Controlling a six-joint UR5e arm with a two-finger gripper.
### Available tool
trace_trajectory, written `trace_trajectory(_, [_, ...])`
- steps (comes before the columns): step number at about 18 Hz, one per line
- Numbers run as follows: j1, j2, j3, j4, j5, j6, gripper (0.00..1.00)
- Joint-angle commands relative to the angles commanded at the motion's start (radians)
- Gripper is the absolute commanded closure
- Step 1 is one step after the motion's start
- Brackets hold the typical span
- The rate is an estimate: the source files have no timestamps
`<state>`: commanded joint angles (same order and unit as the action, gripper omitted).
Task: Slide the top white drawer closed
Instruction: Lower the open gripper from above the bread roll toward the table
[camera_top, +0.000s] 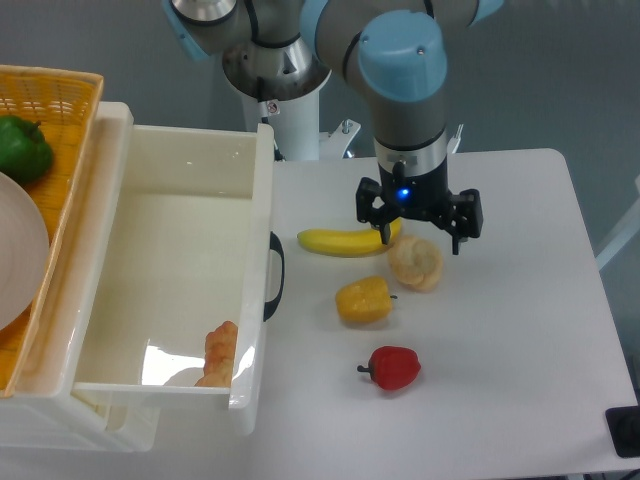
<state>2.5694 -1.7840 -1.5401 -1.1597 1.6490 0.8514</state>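
The top white drawer (170, 215) stands pulled far out to the right from the cabinet at the left. Its front panel (256, 300) carries a black curved handle (275, 276). An orange pastry-like piece (219, 354) lies inside it near the front corner. My gripper (421, 240) hangs over the table to the right of the drawer, well clear of the handle. Its fingers (384, 236) are spread apart with nothing between them, high above a beige bread roll (416, 264).
A banana (343, 243), a yellow pepper (363, 300) and a red pepper (394, 367) lie on the white table (520, 330) between gripper and drawer front. An orange wicker basket (60, 100) on the cabinet holds a green pepper (22, 146) and a white plate (15, 250).
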Motion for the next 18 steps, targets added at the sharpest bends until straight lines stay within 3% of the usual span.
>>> trace_trajectory(10, [0.014,-0.038,-0.014,0.003,-0.02,-0.003,0.0])
trace_trajectory(18, [0.029,-0.067,-0.066,0.008,-0.034,-0.02,0.0])
